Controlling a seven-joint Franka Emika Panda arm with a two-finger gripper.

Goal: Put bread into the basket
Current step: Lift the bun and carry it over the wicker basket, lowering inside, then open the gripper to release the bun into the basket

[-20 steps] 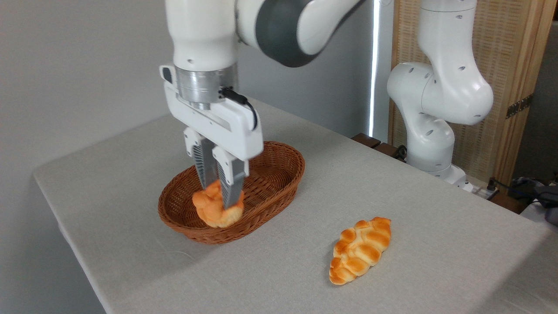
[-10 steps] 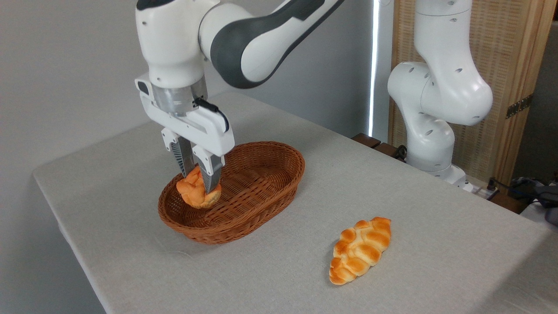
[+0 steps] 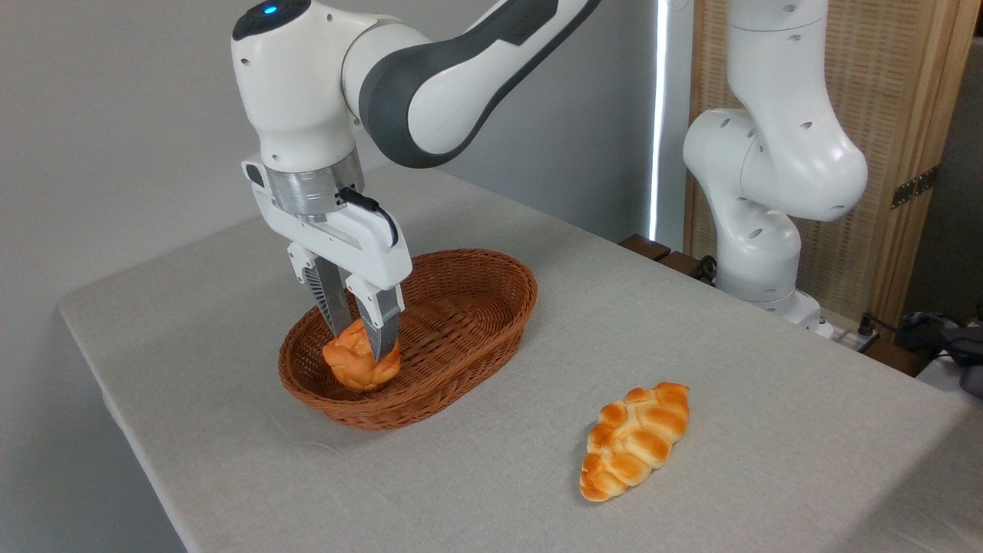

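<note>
bread (image 3: 359,366) being released by hand (image 3: 362,344), low inside basket (image 3: 476,307).

You see a golden-orange bun (image 3: 359,365) inside the reddish-brown woven basket (image 3: 468,307), an orange-and-pale braided loaf (image 3: 634,439) right of the basket, a light grey cloth (image 3: 691,330) beneath, and a white-and-dark-grey arm (image 3: 430,69) above.

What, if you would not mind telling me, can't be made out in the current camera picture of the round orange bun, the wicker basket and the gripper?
- Underside of the round orange knotted bun: the near wall of the reddish-brown oval wicker basket hides whether it rests on the floor.
- Middle of the bun: covered by a finger of the gripper.
- Basket's near inner floor: hidden by its own rim.
- Far side of the braided golden loaf: faces away from the camera.
</note>
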